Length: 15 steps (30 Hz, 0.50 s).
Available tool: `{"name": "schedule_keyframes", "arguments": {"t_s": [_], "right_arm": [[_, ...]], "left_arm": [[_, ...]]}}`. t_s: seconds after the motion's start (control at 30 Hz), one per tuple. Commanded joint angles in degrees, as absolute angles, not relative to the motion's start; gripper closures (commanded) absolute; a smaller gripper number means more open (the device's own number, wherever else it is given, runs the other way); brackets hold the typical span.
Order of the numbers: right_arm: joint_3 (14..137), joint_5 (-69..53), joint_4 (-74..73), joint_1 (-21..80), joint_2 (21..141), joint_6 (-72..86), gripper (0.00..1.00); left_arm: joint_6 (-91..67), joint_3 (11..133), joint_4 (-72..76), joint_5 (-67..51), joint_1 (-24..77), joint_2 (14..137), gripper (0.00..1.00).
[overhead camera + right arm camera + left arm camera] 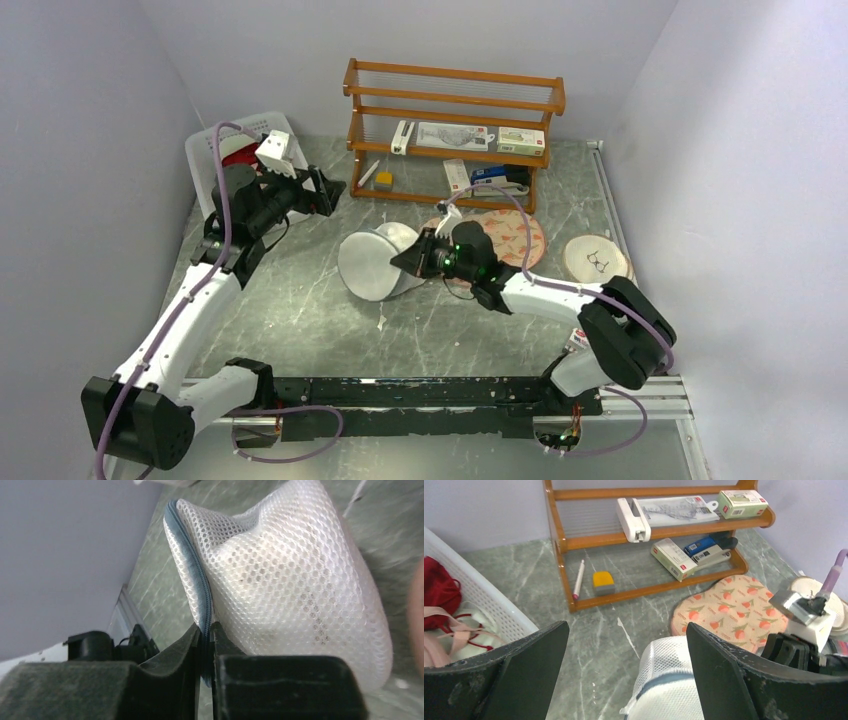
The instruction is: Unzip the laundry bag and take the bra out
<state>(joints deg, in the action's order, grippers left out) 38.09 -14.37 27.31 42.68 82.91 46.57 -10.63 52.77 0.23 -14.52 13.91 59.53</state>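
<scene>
While the left gripper [327,192] hangs over the far left part of the tabletop, just beside the white slatted plastic basket [202,165] in the far left corner, I see its two fingers spread wide with nothing between them. Near the middle of the table lies the round white mesh laundry bag [372,265], tipped on its side. At the bag's right side the right gripper [410,258] has its fingers pressed together on the grey-blue zip line [192,570]. I cannot tell if the puller is between them. The part of the zip I can see is closed.
</scene>
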Motion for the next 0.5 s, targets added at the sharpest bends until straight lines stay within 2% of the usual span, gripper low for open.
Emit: {"name": "schedule_keyframes", "arguments": {"t_s": [0.0, 0.1, 0.2, 0.33, 0.47], "right_arm": [[33.6, -16.3, 37.7, 47.9, 83.7, 52.9, 0.88], [29.7, -12.6, 42.1, 51.1, 84.6, 56.3, 0.87], [24.9, -12.0, 47.8, 51.3, 85.2, 58.8, 0.89], [22.5, -14.1, 50.1, 51.5, 86.0, 57.2, 0.89], [21.3, -15.3, 51.1, 51.6, 86.1, 54.0, 0.89]], "left_arm": [[-11.7, 55.1, 1.0, -18.6, 14.1, 60.4, 0.0], [-12.4, 56.8, -4.9, -12.0, 16.9, 61.8, 0.01], [-18.9, 57.1, -15.0, -10.1, 17.0, 61.5, 0.06], [-33.1, 49.8, -20.7, -14.6, 17.1, 52.7, 0.08], [-48.6, 39.5, -19.8, -21.0, 17.1, 41.4, 0.1]]}}
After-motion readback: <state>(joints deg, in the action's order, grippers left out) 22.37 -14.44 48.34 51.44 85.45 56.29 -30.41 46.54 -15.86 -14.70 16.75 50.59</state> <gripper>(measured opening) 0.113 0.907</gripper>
